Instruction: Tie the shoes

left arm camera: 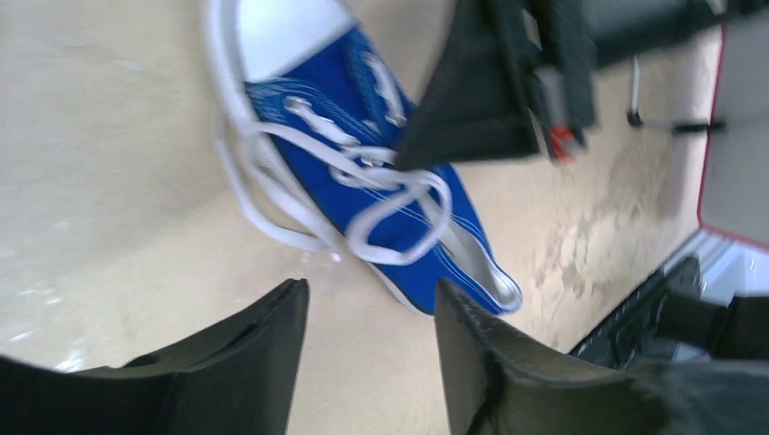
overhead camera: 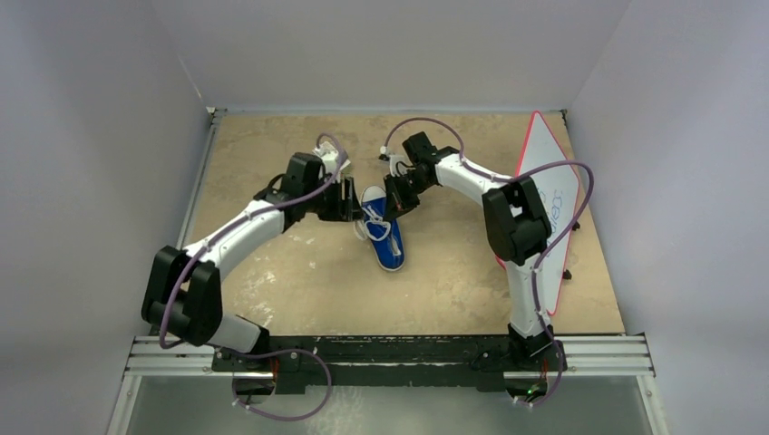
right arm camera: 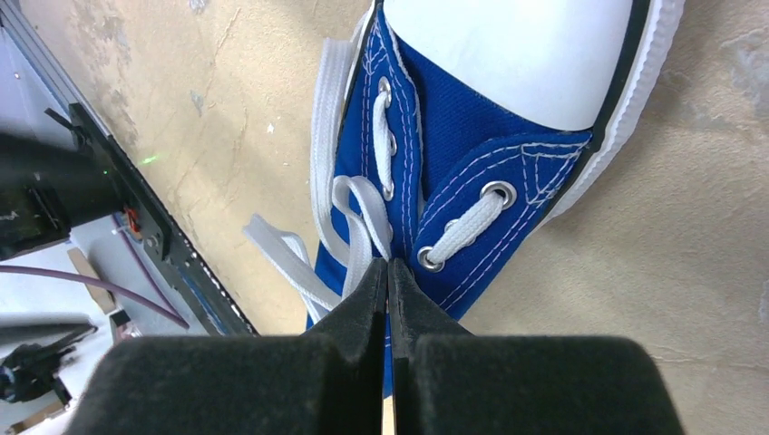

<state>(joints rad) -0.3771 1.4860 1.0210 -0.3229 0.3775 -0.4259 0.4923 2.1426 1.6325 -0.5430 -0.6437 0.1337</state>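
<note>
**Left gripper** (left arm camera: 370, 294), lower edge of the left-wrist view: the black foam-padded fingers (left arm camera: 245, 362) stand parted with nothing between them. The small blue canvas sneaker with white rubber sole and toe cap (left arm camera: 462, 213) lies just beyond, towards frame centre, apart from the pads.

**Right gripper** (right arm camera: 390, 269), bottom centre of the right-wrist view: the jaws are pressed together. Their tips apparently pinch a strand of the flat white woven laces (right arm camera: 360, 222) over the tongue.

**Overhead view:** the sneaker's long axis runs from the toe at upper centre to the heel lower down, slightly rightward, and it lies between the two grippers. Loose lace loops spill towards frame left, so the open left gripper is judged better placed to take one.

**Materials:** the canvas is matte and stitched, the eyelets are metal, and the tan tabletop (overhead camera: 272, 281) is worn and mottled.
</note>
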